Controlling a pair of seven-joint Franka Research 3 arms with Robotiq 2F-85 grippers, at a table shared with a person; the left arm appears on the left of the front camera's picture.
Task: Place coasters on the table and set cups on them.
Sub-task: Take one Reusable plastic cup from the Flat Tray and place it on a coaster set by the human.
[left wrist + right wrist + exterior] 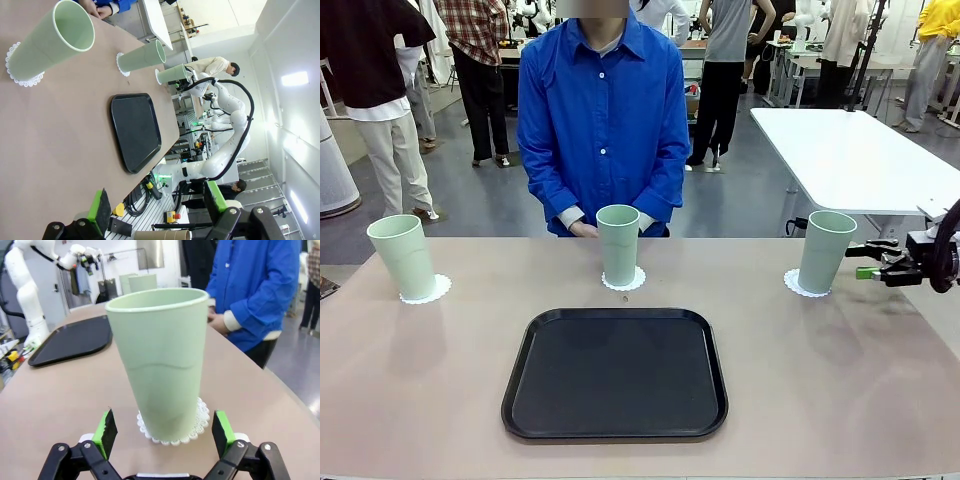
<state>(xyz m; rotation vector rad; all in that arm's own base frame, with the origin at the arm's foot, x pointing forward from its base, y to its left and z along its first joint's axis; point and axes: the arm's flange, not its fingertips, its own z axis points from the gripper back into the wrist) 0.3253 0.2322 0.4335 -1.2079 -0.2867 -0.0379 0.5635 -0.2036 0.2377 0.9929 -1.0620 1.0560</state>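
Three pale green cups stand upright on the tan table (820, 380), each on a white lacy coaster: the left cup (402, 257), the middle cup (618, 244) and the right cup (826, 250) on its coaster (800, 285). My right gripper (872, 262) hovers just right of the right cup, open. In the right wrist view that cup (162, 365) stands just beyond the spread fingers of the right gripper (162, 432), apart from them. My left gripper (157, 202) is open and empty, well back from the left cup (55, 40).
An empty black tray (615, 372) lies in the middle near my side. A person in a blue shirt stands at the far edge, hands (585, 228) resting just behind the middle cup. A white table (850, 150) stands at the back right.
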